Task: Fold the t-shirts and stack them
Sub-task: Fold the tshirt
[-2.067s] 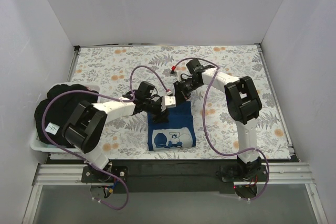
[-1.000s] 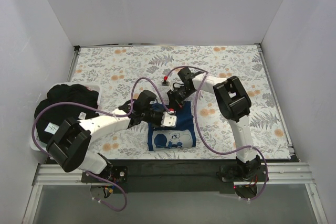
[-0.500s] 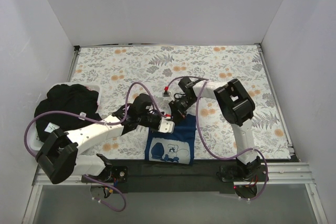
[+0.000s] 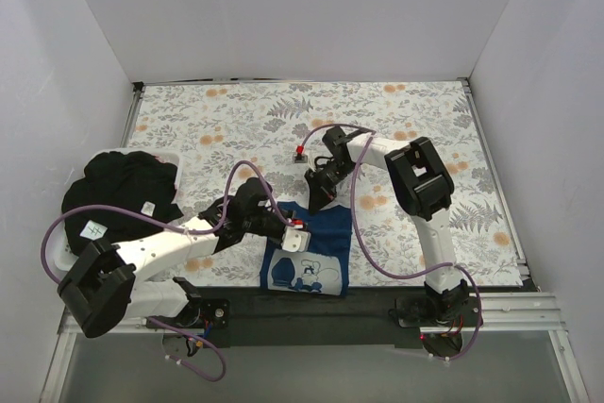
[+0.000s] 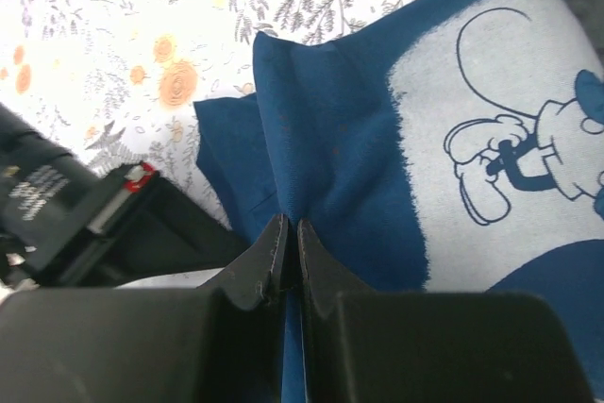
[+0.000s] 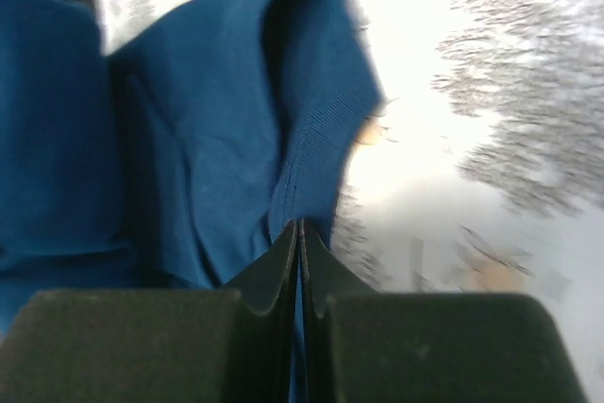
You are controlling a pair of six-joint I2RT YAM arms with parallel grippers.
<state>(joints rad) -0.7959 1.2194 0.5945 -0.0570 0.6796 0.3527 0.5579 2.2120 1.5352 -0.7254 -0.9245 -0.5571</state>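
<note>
floral cloth (image 4: 236,120) spread wide; at lower centre the printed blue shirt (image 4: 326,233) lay partly folded, left gripper (image 5: 289,224) and right gripper (image 6: 300,226) each clamped tight on its edge; black shirts (image 4: 123,191) at left sat heaped, unfolded

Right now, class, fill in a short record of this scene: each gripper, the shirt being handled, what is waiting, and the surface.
left gripper: shut on a raised fold of the blue printed t-shirt
right gripper: shut on an edge of the same shirt
shirt position: near edge of the table, print facing up
waiting: black garments, heaped at far left
surface: floral cloth
</note>
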